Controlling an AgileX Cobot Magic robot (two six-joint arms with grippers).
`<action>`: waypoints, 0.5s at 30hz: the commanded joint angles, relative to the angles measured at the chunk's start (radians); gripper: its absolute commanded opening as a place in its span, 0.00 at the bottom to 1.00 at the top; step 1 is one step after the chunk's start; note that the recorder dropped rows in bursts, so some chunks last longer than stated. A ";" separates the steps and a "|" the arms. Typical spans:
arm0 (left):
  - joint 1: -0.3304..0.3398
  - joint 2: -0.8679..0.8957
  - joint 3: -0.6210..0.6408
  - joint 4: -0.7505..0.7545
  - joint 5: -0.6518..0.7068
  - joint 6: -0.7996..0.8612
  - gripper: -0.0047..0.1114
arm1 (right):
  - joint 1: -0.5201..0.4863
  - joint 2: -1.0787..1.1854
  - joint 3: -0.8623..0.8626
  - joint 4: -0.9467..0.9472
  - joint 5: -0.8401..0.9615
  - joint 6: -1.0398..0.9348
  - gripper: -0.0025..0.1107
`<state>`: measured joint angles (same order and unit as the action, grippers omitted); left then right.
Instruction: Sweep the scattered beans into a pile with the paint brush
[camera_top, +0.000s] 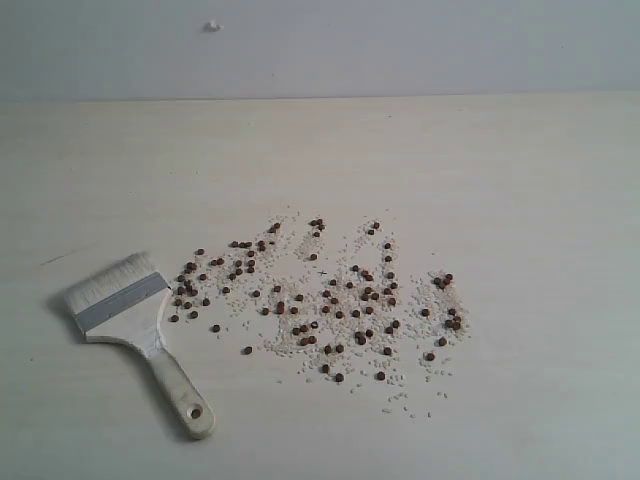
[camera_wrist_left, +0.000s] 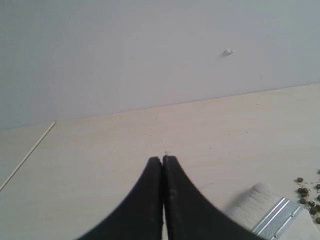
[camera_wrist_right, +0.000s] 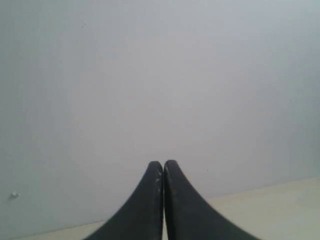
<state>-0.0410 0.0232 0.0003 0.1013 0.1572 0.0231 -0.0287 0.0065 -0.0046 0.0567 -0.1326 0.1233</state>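
Dark reddish-brown beans (camera_top: 330, 300) lie scattered over the middle of the pale table, mixed with white grains; a few beans (camera_wrist_left: 306, 192) show at the edge of the left wrist view. The paint brush (camera_top: 135, 320) lies flat to their left, pale bristles pointing away and handle toward the near edge. Its bristles and silver ferrule (camera_wrist_left: 270, 215) appear in the left wrist view, beside my left gripper (camera_wrist_left: 162, 159), which is shut and empty above the bare table. My right gripper (camera_wrist_right: 163, 164) is shut too, holding nothing, facing the wall. Neither gripper appears in the exterior view.
The pale wooden table (camera_top: 500, 180) meets a grey wall (camera_top: 400, 40) at the back. A small white bump (camera_top: 212, 26) sits on the wall. A table edge or seam (camera_wrist_left: 27, 155) runs diagonally in the left wrist view.
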 joint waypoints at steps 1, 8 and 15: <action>0.001 -0.005 0.000 -0.008 -0.005 0.001 0.04 | -0.006 -0.006 0.005 -0.001 -0.040 0.011 0.02; 0.001 -0.005 0.000 -0.008 -0.005 0.001 0.04 | -0.006 -0.006 0.005 -0.001 -0.038 0.171 0.02; 0.001 -0.005 0.000 -0.008 -0.005 0.001 0.04 | -0.006 -0.006 0.005 -0.001 -0.050 0.258 0.02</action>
<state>-0.0410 0.0232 0.0003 0.1013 0.1572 0.0231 -0.0287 0.0065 -0.0046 0.0567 -0.1681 0.3338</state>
